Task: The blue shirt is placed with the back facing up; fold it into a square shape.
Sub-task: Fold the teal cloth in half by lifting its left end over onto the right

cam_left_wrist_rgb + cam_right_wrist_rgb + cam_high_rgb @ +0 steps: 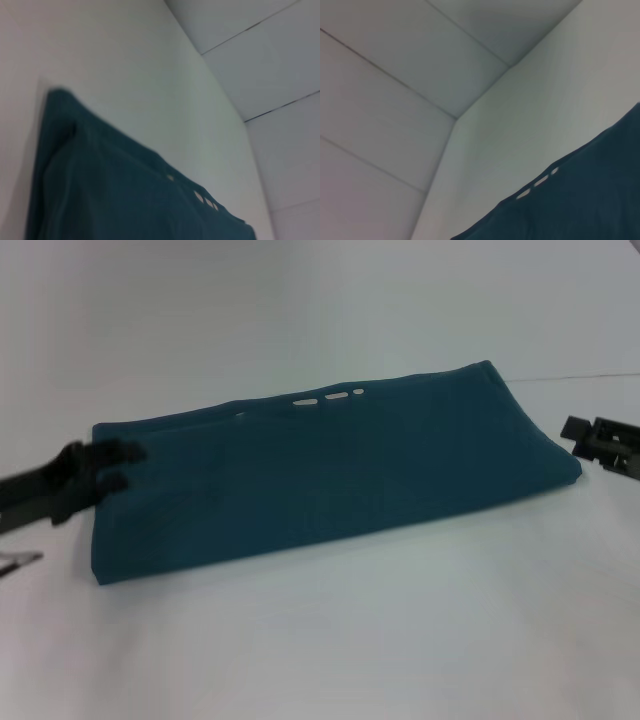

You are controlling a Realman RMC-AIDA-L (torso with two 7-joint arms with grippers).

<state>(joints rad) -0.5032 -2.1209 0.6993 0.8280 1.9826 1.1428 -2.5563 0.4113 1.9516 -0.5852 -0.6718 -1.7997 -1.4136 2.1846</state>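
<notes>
Black left hand [118,466] at folded blue shirt's [330,475] left edge.

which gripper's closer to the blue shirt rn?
Left. The left gripper overlaps the blue shirt at its left short edge; the right gripper sits just off the shirt's right end, apart.

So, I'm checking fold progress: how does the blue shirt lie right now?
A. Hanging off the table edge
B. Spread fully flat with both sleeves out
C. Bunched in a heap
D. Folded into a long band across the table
D: the blue shirt lies as a long, flat folded band on the table, no sleeves sticking out, with the left tool at its left end and the right tool just off its right end.
</notes>
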